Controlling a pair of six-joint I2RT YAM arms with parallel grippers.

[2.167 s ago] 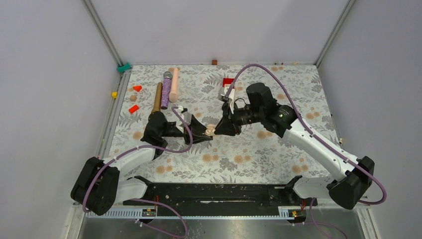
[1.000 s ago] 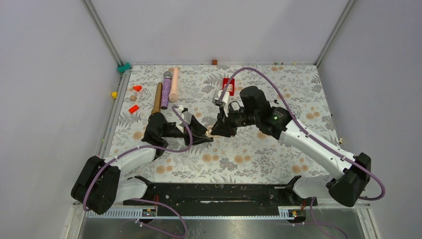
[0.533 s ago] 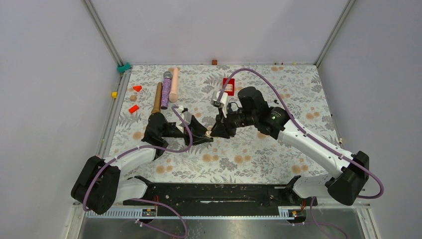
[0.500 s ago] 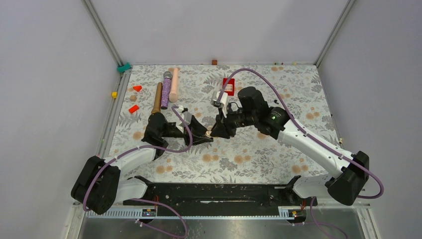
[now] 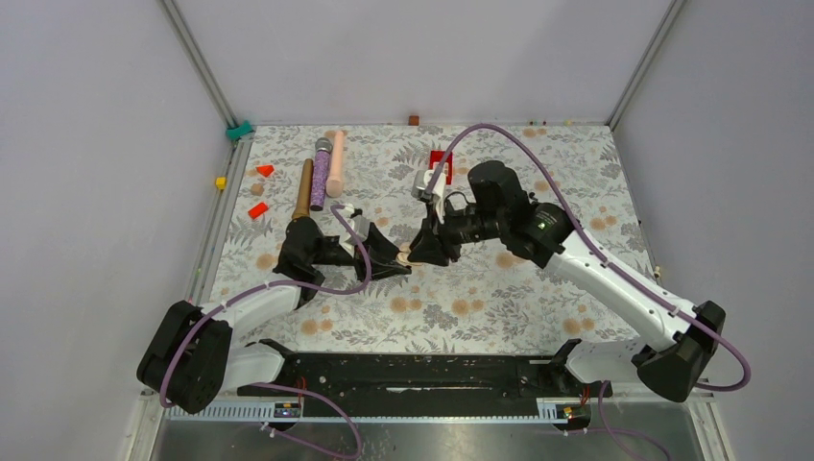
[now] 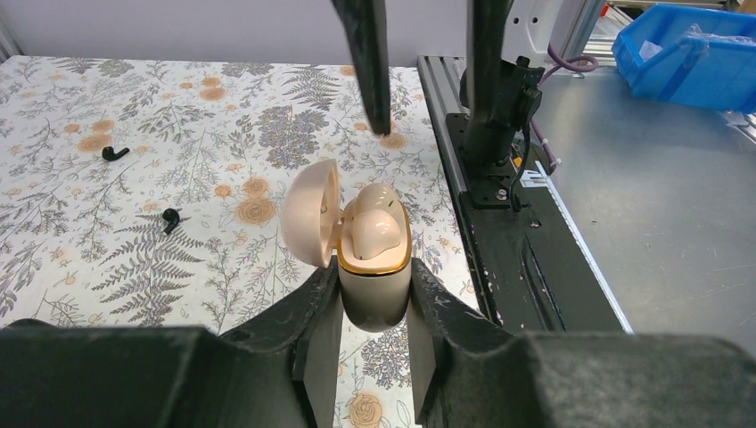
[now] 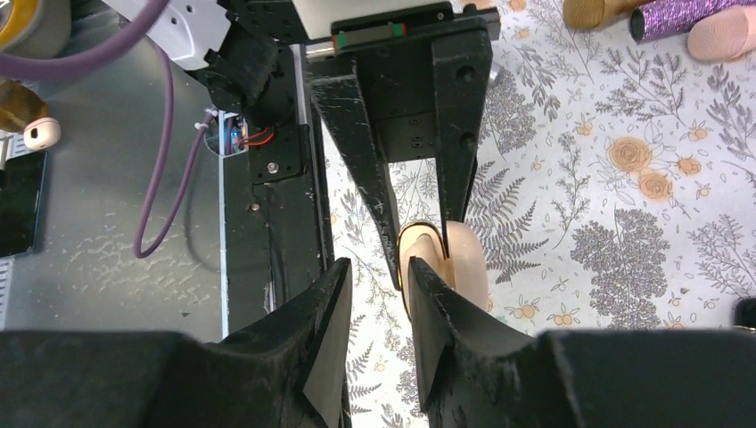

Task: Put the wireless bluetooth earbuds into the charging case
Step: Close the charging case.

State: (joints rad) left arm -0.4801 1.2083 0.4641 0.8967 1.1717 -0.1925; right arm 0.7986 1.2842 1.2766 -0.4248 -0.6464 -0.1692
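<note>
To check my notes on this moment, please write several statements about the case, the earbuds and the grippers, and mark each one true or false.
1. The left gripper clamps the charging case. True.
2. The lid of the case is closed. False: it stands open, swung to one side.
3. Two whitish earbuds sit in the case. True.
4. The right gripper holds a black earbud. False: its fingers are apart and empty, near the case.
5. Two black earbuds lie on the floral table cover. True.
</note>
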